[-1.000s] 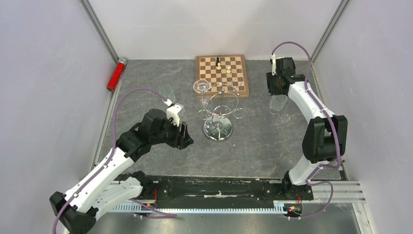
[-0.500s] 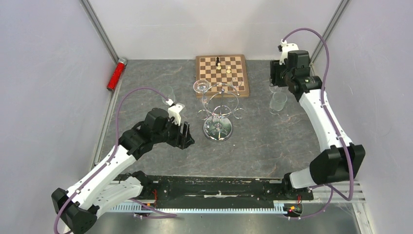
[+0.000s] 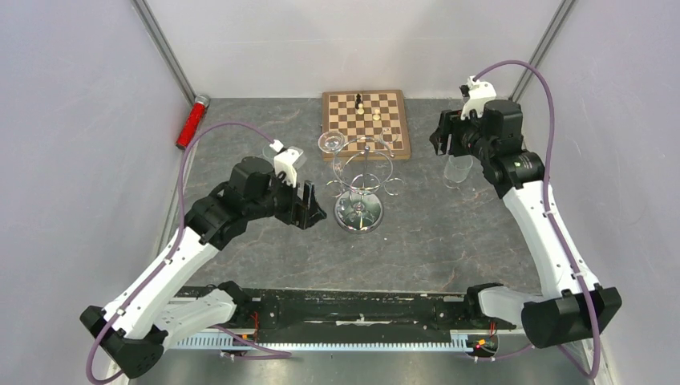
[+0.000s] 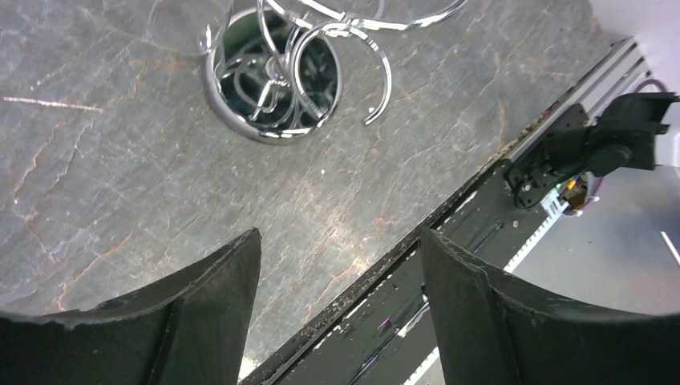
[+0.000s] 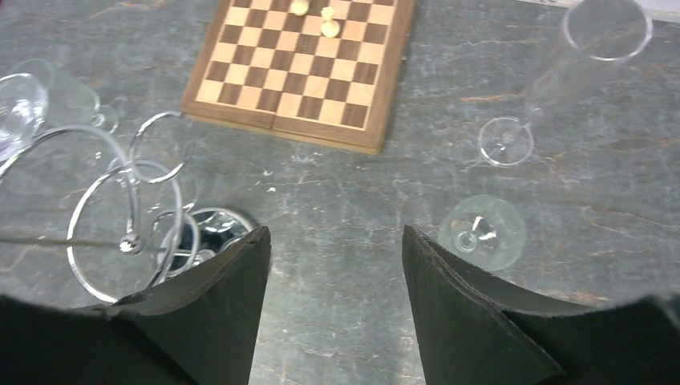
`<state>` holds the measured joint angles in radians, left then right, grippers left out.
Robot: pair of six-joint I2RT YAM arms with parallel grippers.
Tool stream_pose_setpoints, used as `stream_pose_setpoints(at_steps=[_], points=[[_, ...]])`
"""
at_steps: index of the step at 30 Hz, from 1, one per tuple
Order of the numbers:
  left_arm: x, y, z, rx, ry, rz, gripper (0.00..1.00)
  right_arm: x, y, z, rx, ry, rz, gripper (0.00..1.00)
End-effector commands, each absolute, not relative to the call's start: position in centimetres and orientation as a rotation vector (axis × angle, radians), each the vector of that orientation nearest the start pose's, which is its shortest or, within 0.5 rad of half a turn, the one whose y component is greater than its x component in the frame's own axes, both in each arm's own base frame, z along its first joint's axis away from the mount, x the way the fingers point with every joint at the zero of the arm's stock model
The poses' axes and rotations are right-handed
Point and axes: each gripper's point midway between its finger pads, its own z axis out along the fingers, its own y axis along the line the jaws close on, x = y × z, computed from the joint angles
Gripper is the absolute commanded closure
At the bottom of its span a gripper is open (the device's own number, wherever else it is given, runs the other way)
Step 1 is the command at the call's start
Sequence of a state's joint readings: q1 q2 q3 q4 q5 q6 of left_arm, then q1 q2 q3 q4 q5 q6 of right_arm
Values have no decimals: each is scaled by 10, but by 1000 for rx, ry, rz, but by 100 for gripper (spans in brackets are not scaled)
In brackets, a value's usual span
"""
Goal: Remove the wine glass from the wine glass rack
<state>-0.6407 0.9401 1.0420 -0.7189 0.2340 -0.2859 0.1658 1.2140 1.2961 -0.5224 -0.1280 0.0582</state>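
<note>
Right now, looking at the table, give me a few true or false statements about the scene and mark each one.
1. The left gripper and the right gripper are both open and empty. True.
2. The wine glass rack lies tipped on its side. False: it stands upright on its round base.
3. A wine glass is on the rack's far left side. True.
4. The chessboard has nothing on it. False: a few pieces stand near its far edge.
5. The red cylinder lies by the right wall. False: it lies along the left wall.
</note>
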Motion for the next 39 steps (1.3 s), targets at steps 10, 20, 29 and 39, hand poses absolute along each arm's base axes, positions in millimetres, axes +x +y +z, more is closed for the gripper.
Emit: stream_pose_setpoints(at_steps=[10, 20, 29, 39], points=[[212, -231, 318, 444, 2109, -886, 22, 321, 139, 329, -256, 1816, 638, 35], [257, -235, 339, 339, 2080, -989, 23, 287, 148, 340, -289, 1738, 700, 34], [305, -217, 338, 199, 2071, -1082, 25, 263, 152, 341, -303, 1692, 753, 34], [346, -210, 323, 69, 2060, -1193, 27, 242, 157, 338, -355, 1649, 793, 35]])
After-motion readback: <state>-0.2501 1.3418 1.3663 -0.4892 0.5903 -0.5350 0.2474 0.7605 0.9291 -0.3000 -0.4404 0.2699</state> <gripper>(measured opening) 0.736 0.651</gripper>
